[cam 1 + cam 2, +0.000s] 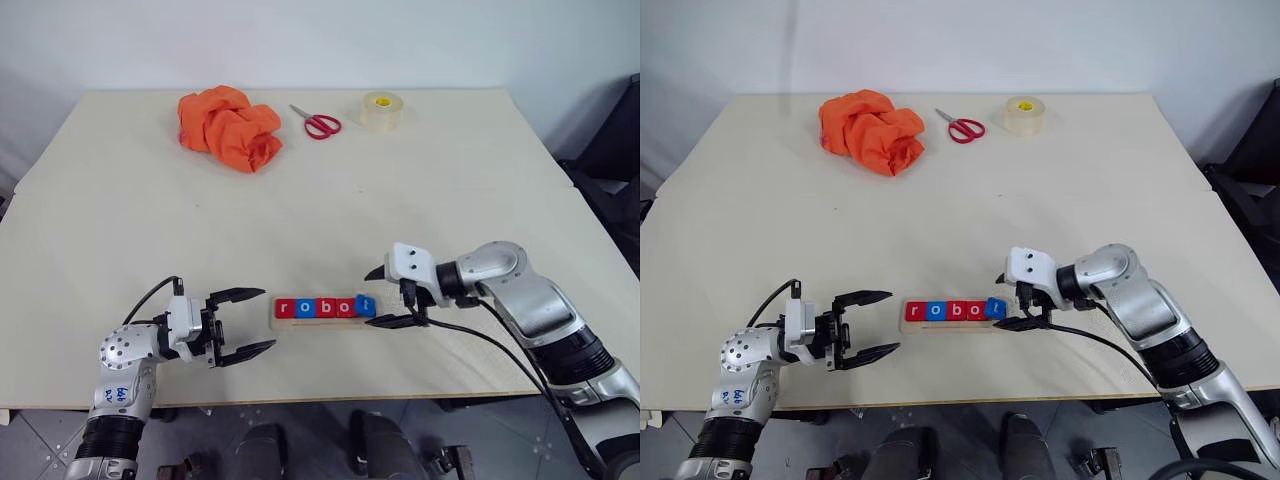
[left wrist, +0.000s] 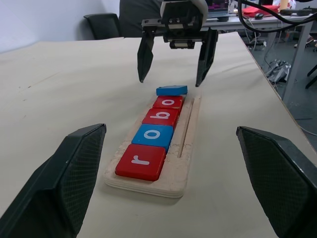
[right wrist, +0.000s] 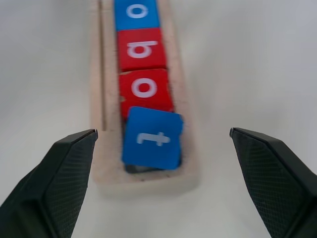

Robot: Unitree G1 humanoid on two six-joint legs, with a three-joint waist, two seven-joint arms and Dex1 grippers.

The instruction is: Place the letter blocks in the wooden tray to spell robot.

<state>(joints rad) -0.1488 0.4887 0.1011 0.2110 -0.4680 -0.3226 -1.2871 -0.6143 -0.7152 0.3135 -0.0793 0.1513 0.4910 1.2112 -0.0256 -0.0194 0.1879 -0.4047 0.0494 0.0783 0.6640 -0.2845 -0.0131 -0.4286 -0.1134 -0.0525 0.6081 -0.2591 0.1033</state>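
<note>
The wooden tray (image 1: pixel 322 318) lies near the table's (image 1: pixel 320 220) front edge, at about six o'clock from the table's centre, its long axis running nine to three o'clock. Five letter blocks sit in it in one row: red r (image 1: pixel 285 308), blue o (image 1: pixel 305 308), red b (image 1: pixel 326 307), red o (image 1: pixel 346 307) and blue t (image 1: pixel 366 305), the last at the three o'clock end. The first four lie flat and edge to edge; the t (image 3: pixel 151 137) rests tilted, one edge riding up over the neighbouring o (image 3: pixel 145 89). A narrow groove (image 2: pixel 185 130) runs lengthwise beside the row. The right gripper (image 1: pixel 392 296) sits just off the tray's three o'clock end, fingers spread wide on either side of the t, touching nothing. The left gripper (image 1: pixel 246 323) hovers just off the nine o'clock end, fingers likewise spread and empty. Along the far edge, around twelve o'clock, lie an orange cloth (image 1: pixel 229 127), red-handled scissors (image 1: pixel 316 122) and a tape roll (image 1: pixel 381 111).
</note>
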